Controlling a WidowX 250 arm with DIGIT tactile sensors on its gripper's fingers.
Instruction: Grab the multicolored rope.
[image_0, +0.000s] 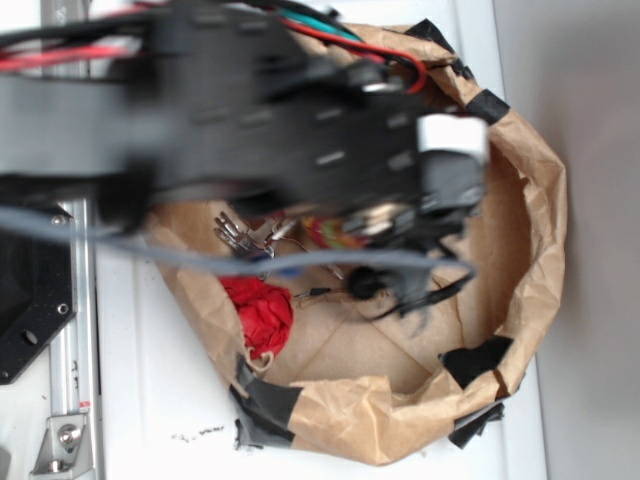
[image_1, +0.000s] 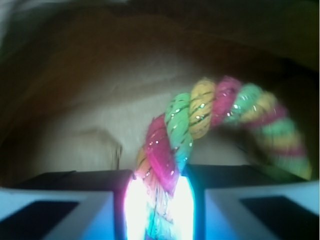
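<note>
The multicolored rope (image_1: 210, 112), twisted from red, yellow and light green strands, arches up and to the right in the wrist view. One end sits squeezed between my two fingers, and my gripper (image_1: 160, 200) is shut on it. In the exterior view my black arm covers most of the brown paper bag (image_0: 530, 200), and only a small patch of the rope (image_0: 335, 236) shows under the gripper (image_0: 385, 235).
Inside the bag lie a red wad of paper (image_0: 260, 312) at the left and a bunch of keys (image_0: 240, 238) near the arm. Black tape patches (image_0: 262, 402) hold the bag's rim. A grey cable (image_0: 200, 258) crosses in front.
</note>
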